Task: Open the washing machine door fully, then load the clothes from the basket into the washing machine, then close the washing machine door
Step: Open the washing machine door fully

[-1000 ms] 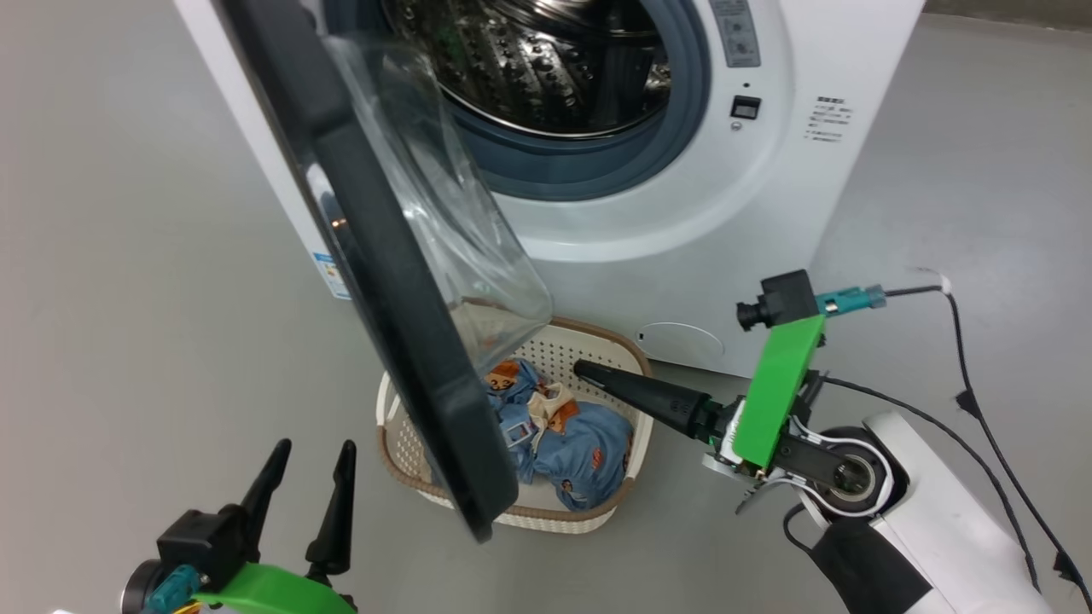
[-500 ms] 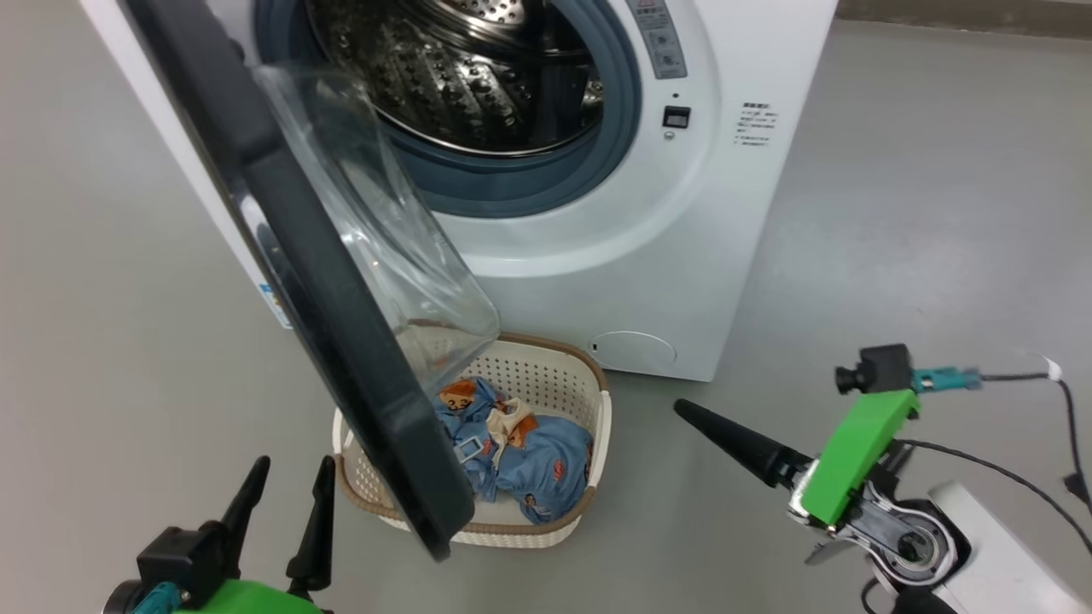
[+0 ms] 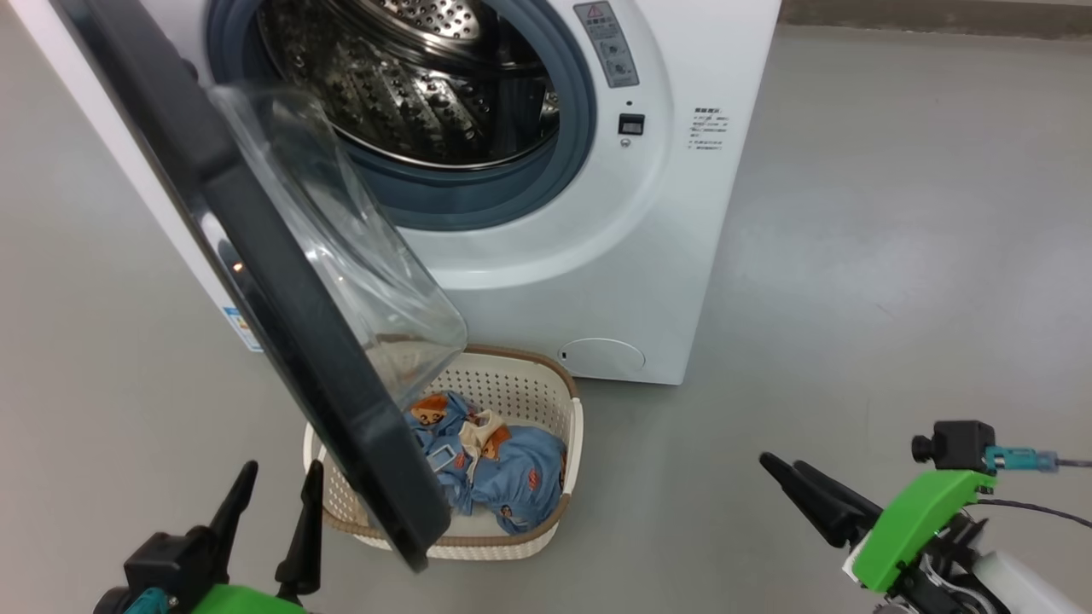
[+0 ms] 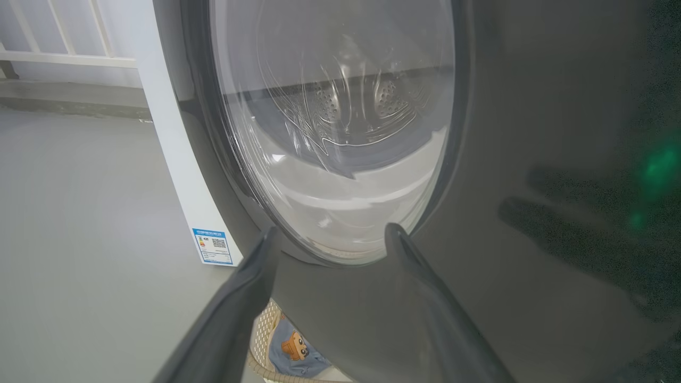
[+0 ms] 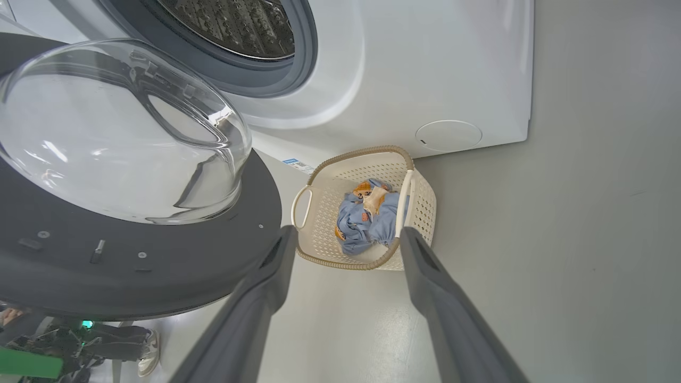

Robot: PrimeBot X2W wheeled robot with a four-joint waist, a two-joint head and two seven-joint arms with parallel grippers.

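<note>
Both claws, left gripper (image 3: 282,469) and right gripper (image 3: 782,463), gape empty. The bear-print clothes (image 3: 503,465), heaped toward the basket (image 3: 512,388)'s right rim, look soft and light; pinch the bunched top.

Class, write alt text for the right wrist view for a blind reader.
The open right gripper points toward a cream basket of blue bear-print clothes before the white washing machine, whose glass-bowled door stands open at left.

Your left gripper (image 3: 281,467), two long dark tapered fingers, sits at the lower left of the head view, fingers spread wide, pointing up, holding nothing. Your right gripper (image 3: 781,461), the same build on a green wrist bracket (image 3: 917,529), points up-left from the lower right, fingers parted, empty.
</note>
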